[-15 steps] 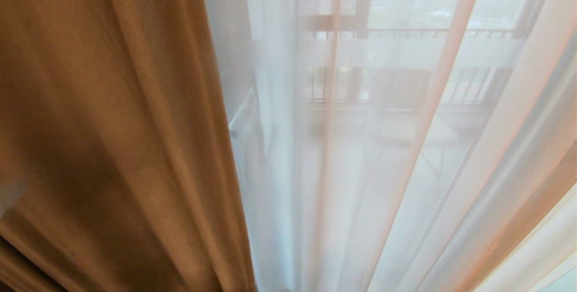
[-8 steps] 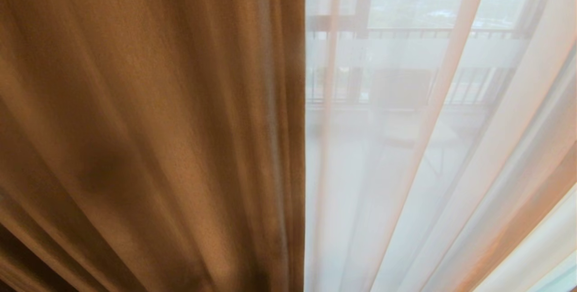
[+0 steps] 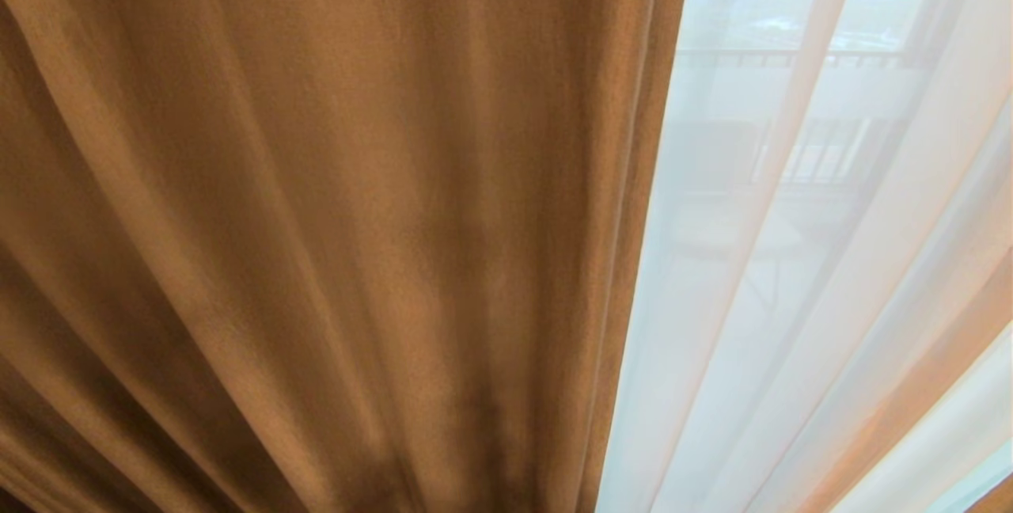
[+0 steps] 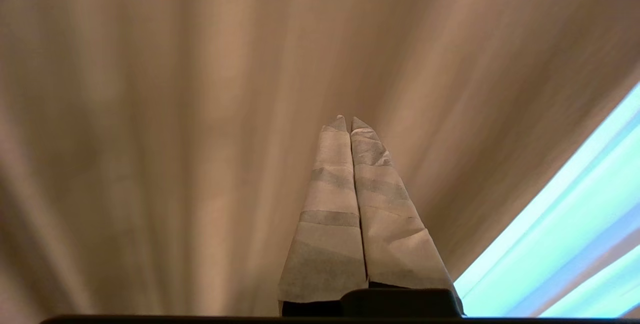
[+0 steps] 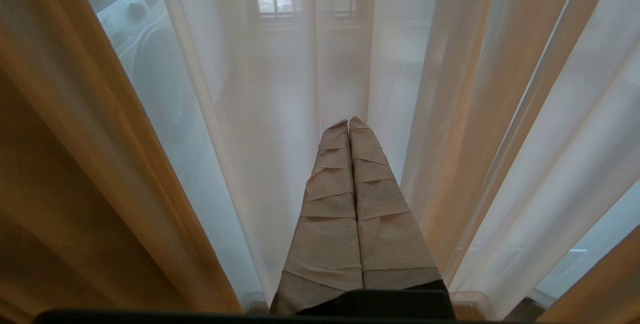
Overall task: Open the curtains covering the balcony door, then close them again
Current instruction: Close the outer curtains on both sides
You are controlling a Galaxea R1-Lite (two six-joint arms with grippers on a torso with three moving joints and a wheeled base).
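Head cam: heavy tan drape (image 3: 332, 228) fills most of my view, its free edge well over to the right. Sheer (image 3: 791, 275) hangs beside it on the right, w/ balcony railing (image 3: 799, 58) and skyline faint through it. Neither arm shows in head view.

Left gripper (image 4: 346, 123): fingers pressed flat together, clenched on nothing. No fabric between the tips; it just points at the drape folds close in front. Can't tell if tips touch the cloth. A pale blue-white strip (image 4: 575, 224) of sheer or glass shows past the drape edge in the left wrist cam.

Right gripper (image 5: 348, 124): also clenched and empty, aimed into the sheer pleats. Looks parked. A washer-like appliance (image 5: 145, 44) is dim behind the sheer in the right wrist cam.

My read: closing phase, drape covers most of the door, gap of sheer only left on the right.

Risks from here:
- Left gripper has no hold on the drape, so if I push w/ clenched tips the cloth can slide off and the edge stays short of full cover.
- Pushing into loose folds may bunch them rather than travel the panel along the rail.
- Head cam is nearly blocked by fabric, so I can't judge arm position and could snag or over-pull.
- Right gripper sits in the sheer; any base move could drag it.
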